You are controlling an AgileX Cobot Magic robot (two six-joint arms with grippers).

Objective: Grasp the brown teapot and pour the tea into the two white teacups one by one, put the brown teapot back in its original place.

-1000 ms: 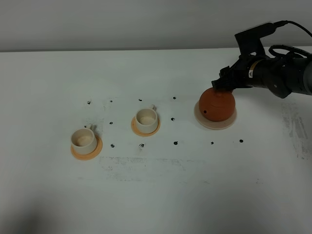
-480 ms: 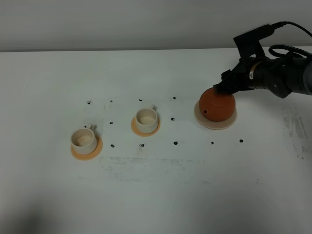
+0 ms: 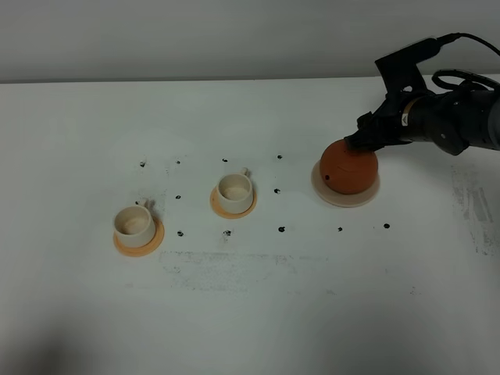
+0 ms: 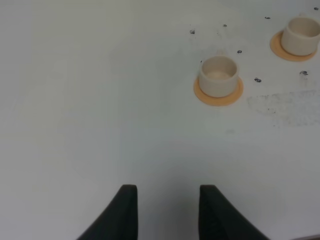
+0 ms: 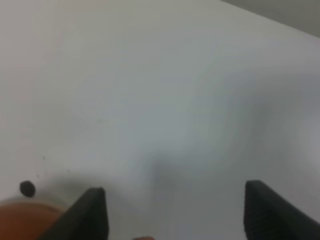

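The brown teapot (image 3: 348, 168) stands upright on the pale beige coaster (image 3: 344, 195) at the right of the table. My right gripper (image 3: 364, 141) is at the teapot's upper back edge. In the right wrist view its fingers (image 5: 89, 212) are spread wide with a bit of the teapot between them at the bottom edge, and a sliver of the teapot (image 5: 22, 220) shows beside one finger. Two white teacups stand on orange saucers, one in the middle (image 3: 233, 189) and one at the left (image 3: 133, 223). My left gripper (image 4: 167, 212) is open and empty, short of the left cup (image 4: 218, 75). No tea shows in the cups.
Small black marks dot the white table (image 3: 281, 312) around the cups and coaster. The middle cup (image 4: 301, 36) shows at the edge of the left wrist view. The table's far edge meets a grey wall (image 3: 195, 39).
My right gripper has shifted slightly to the right at the teapot's back. The teapot and cups have not moved.
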